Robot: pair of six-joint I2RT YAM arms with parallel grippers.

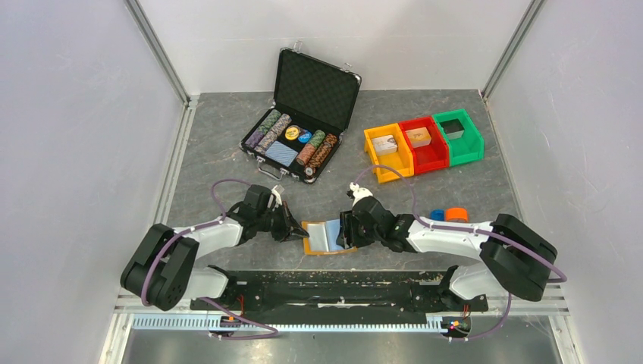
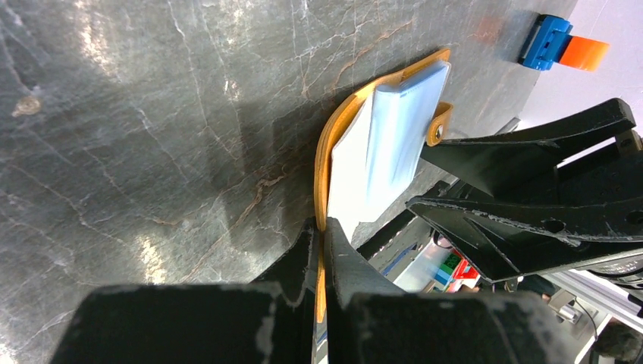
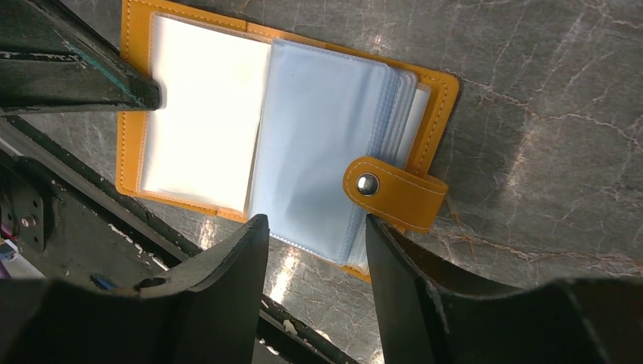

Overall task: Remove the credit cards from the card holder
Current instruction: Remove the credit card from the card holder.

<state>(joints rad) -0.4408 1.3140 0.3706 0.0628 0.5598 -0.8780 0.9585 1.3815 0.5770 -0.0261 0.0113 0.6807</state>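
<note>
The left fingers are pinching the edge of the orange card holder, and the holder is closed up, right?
Not closed. The card holder lies open, with its clear sleeves showing and its strap unsnapped. The right wrist view shows this. The left fingers do pinch its edge.

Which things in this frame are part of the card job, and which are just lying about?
In the job: card holder, lying open; left claw, clamped on its cover edge; right claw, open over the sleeves.
Lying about: chip case; orange bin; red bin; green bin; blue-and-orange item by the right arm.
</note>
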